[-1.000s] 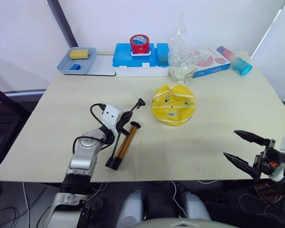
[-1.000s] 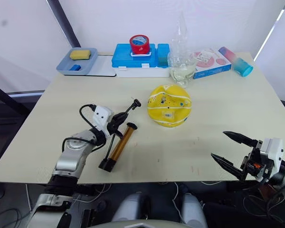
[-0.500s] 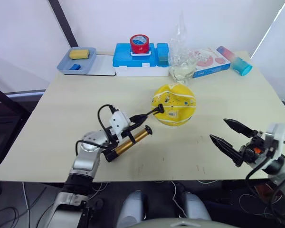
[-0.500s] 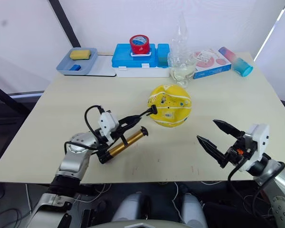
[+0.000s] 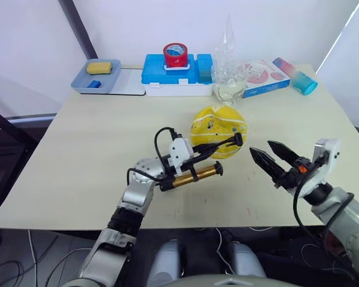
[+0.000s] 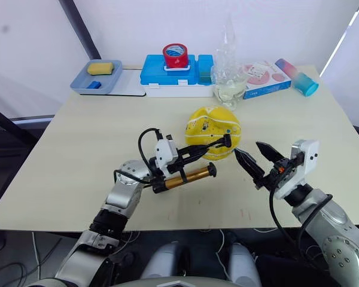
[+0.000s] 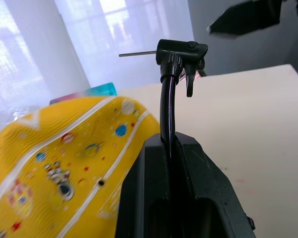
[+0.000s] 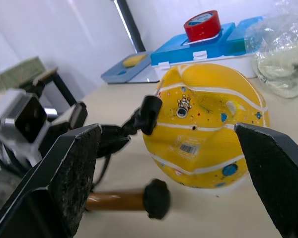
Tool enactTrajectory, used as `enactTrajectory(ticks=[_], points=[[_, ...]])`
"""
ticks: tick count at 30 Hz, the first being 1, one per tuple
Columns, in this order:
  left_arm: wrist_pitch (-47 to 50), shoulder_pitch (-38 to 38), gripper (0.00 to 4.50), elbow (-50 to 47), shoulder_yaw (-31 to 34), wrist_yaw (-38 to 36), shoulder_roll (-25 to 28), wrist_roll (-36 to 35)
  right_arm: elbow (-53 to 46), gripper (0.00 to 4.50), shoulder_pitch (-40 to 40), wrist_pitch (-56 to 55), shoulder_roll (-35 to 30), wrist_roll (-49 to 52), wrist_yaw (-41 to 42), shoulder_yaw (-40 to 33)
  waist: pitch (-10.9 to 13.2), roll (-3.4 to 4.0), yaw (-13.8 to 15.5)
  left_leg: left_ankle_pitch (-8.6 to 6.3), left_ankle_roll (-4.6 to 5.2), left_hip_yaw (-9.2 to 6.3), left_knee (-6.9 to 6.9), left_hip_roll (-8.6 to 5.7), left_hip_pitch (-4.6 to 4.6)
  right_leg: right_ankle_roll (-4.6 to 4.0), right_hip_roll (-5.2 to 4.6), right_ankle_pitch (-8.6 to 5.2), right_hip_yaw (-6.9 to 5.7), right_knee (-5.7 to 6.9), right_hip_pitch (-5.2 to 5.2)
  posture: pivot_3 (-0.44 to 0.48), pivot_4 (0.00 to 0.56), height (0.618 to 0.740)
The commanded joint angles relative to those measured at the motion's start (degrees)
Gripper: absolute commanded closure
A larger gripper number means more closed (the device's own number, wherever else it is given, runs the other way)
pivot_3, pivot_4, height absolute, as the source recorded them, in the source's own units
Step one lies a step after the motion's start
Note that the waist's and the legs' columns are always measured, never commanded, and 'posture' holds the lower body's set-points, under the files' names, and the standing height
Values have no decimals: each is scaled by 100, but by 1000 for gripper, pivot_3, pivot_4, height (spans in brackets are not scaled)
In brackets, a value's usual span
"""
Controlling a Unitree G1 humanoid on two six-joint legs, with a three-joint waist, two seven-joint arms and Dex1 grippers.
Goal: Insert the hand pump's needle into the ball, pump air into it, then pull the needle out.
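The yellow ball (image 5: 218,128) with white stripes rests mid-table. My left gripper (image 5: 210,149) is shut on the black hose (image 7: 166,119) of the hand pump, just in front of the ball. The copper pump cylinder (image 5: 194,174) hangs crosswise under the gripper, above the table. The needle (image 7: 139,53) sticks sideways out of the black fitting (image 7: 181,49) at the hose tip, beside the ball's right side and not in it. A small dark hole (image 7: 101,182) shows on the ball. My right gripper (image 5: 260,147) is open, right of the ball, with its fingertips (image 8: 64,173) pointing at it.
Along the table's far edge stand a grey tray (image 5: 84,84) with a yellow sponge, a blue box (image 5: 170,73) topped by a red tape roll (image 5: 175,55), crumpled clear plastic (image 5: 228,72), a flat printed box (image 5: 260,76) and a pink-blue tube (image 5: 294,75).
My left gripper has lifted the pump by its hose and carried it right, up to the ball. My right gripper has moved left and forward toward the ball, still open.
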Motion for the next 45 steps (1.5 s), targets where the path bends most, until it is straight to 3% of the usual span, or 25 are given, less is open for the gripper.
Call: enactTrajectory(ticks=[1, 13, 26, 27, 28, 29, 33, 34, 35, 44, 45], points=[[-7, -171, 4477, -68, -80, 56, -181, -36, -120, 0, -155, 105, 248, 615, -611, 28, 0, 0, 0, 0, 0, -1, 0, 0, 0, 0, 1, 0, 0, 0, 0, 0, 150, 737], [-23, -154, 4477, -40, -229, -6, -407, -29, -57, 0, -297, 48, 537, 1983, -1697, 201, 0, 0, -7, 0, 1, -1, 0, 2, 0, 1, 3, 0, 2, 1, 0, 0, 150, 737], [63, -28, 4477, -105, -230, 48, -421, -46, 99, 0, -409, -89, 705, 1905, -1853, 475, 0, 0, -9, 0, 1, -1, 0, 2, 0, 1, 4, 0, 3, 0, 0, 0, 150, 737], [63, -26, 4500, -103, -232, 43, -421, -48, 114, 554, -423, -112, 728, 1896, -1867, 475, 0, 0, -9, 0, 1, -2, 0, 2, 0, 0, 4, 0, 2, 0, 0, 0, 150, 737], [62, -25, 4500, -101, -234, 38, -421, -49, 129, 753, -440, -130, 742, 1887, -1878, 471, 0, 0, -9, 0, 1, -2, 0, 2, 0, 0, 4, 0, 2, 1, 0, 0, 150, 737], [64, -26, 4500, -98, -236, 31, -421, -53, 136, 1223, -455, -125, 723, 1848, -1856, 472, 0, 0, -9, 0, 1, -2, 0, 2, 0, 0, 4, 0, 2, 1, 0, 0, 150, 737], [67, -18, 4500, -90, -247, -6, -416, -64, 158, 3302, -466, -138, 735, 1826, -1854, 479, 0, 0, -8, 0, 1, -2, 0, 3, 0, 0, 4, 0, 2, 0, 0, 0, 150, 737], [67, -13, 4500, -92, -251, -18, -412, -68, 160, 3992, -462, -148, 746, 1824, -1863, 481, 0, 0, -10, 0, 1, -2, 0, 3, 0, 0, 4, 0, 2, 0, 0, 0, 150, 737], [62, -13, 4500, -85, -254, -37, -405, -73, 161, 4232, -456, -142, 737, 1812, -1856, 488, 0, 0, -10, 0, 1, -2, 0, 3, 0, 0, 4, 0, 2, 0, 0, 0, 150, 737], [286, -90, 4500, -18, -265, -279, -364, -190, 126, 4227, -402, -117, 551, 1649, -1785, 483, 0, 0, -9, 0, 2, -1, 0, 3, -1, 0, 4, -1, 2, -1, -1, 0, 150, 737], [331, -95, 3721, -29, -267, -308, -343, -195, 108, 4227, -400, -106, 464, 1542, -1730, 477, 0, 0, -8, 0, 2, -1, 0, 3, -1, 0, 4, -1, 2, -1, -1, 0, 150, 737]])
